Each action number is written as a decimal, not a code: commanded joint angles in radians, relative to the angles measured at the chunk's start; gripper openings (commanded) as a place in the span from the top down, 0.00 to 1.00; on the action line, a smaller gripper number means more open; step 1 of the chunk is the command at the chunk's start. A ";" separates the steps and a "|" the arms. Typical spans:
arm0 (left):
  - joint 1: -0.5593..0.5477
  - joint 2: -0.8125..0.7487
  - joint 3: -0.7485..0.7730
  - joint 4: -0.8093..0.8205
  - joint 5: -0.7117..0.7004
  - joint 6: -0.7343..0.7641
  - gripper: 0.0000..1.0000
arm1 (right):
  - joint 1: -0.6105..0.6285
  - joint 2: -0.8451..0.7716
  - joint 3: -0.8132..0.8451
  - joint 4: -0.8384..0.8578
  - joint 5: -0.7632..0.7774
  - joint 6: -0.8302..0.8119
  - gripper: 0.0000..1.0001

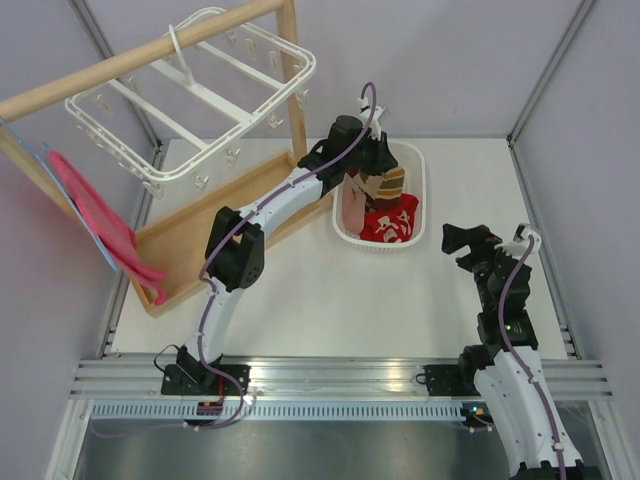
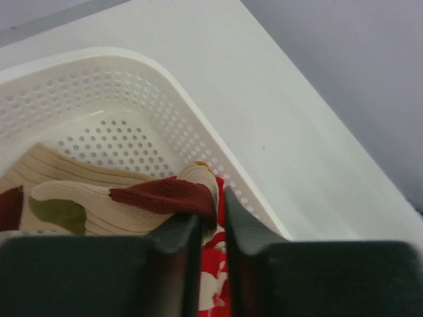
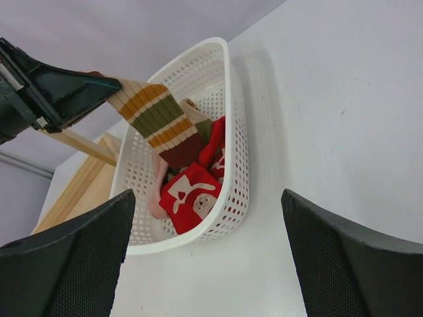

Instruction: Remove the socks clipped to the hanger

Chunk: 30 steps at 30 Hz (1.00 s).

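My left gripper (image 1: 372,172) hangs over the white basket (image 1: 420,170), shut on a cream sock with brown, green and orange bands (image 3: 162,122). In the left wrist view its dark red patch (image 2: 158,196) is pinched between the fingers (image 2: 178,231). The sock's lower end dangles into the basket. Red socks with white marks (image 3: 192,198) and a pale pink sock (image 3: 157,191) lie inside. The white hanger (image 1: 200,95) hangs from the wooden pole at top left, with only bare clips showing. My right gripper (image 1: 490,238) is open over the table, right of the basket, holding nothing.
A wooden rack (image 1: 200,235) with a tray base stands left of the basket, its pole (image 1: 130,60) crossing the top left. A pink cloth hangs on a blue hanger at the far left. Grey walls close in the table on three sides.
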 commanded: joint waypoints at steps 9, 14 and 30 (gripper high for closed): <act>0.002 -0.047 -0.023 0.056 -0.051 -0.023 0.00 | -0.001 -0.012 -0.028 -0.022 -0.070 -0.019 0.06; -0.030 -0.166 -0.167 0.059 -0.074 0.045 0.00 | -0.003 -0.010 -0.043 -0.021 -0.084 -0.016 0.05; -0.231 -0.840 -1.074 0.225 -0.430 -0.014 0.00 | -0.003 0.014 -0.074 -0.019 -0.137 -0.022 0.06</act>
